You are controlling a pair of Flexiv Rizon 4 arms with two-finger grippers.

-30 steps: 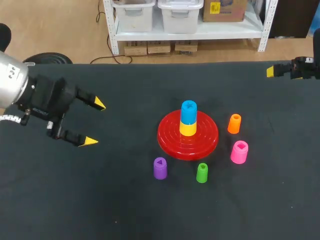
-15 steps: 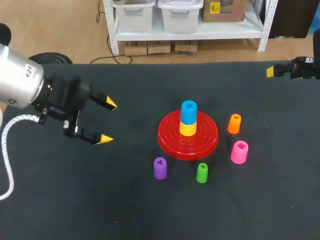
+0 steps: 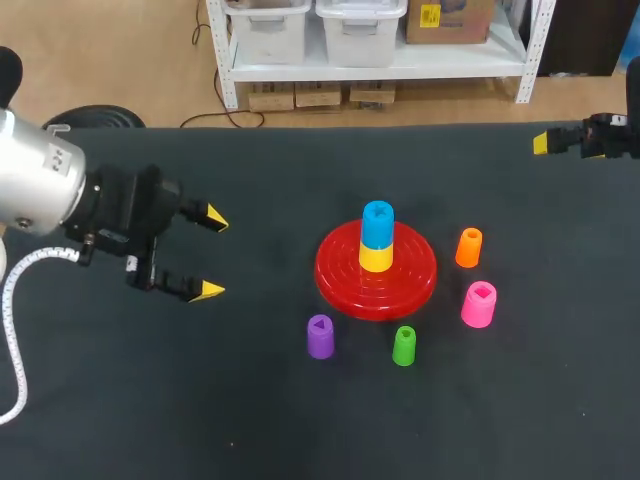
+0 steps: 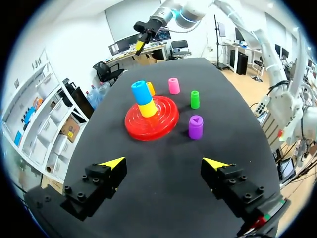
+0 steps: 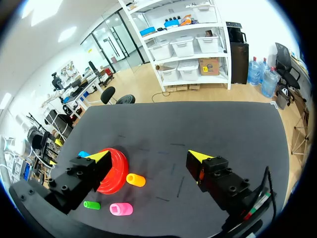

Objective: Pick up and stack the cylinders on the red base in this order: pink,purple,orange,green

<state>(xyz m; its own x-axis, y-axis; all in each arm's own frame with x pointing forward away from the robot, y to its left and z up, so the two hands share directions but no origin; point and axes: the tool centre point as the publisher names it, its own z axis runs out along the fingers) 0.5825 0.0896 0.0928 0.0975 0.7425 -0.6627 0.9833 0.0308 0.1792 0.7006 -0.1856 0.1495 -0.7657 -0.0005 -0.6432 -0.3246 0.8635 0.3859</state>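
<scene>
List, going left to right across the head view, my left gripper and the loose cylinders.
left gripper → purple cylinder → green cylinder → pink cylinder. The orange cylinder is left out, because it overlaps the pink one sideways.

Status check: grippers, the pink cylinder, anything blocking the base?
Left gripper open, empty, left of red base. Right gripper open, empty, well clear of base. Pink cylinder untouched, right of base. Yellow cylinder and blue cylinder already stacked on base.

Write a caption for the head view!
Open left tool faces the red base and its stack.
</scene>
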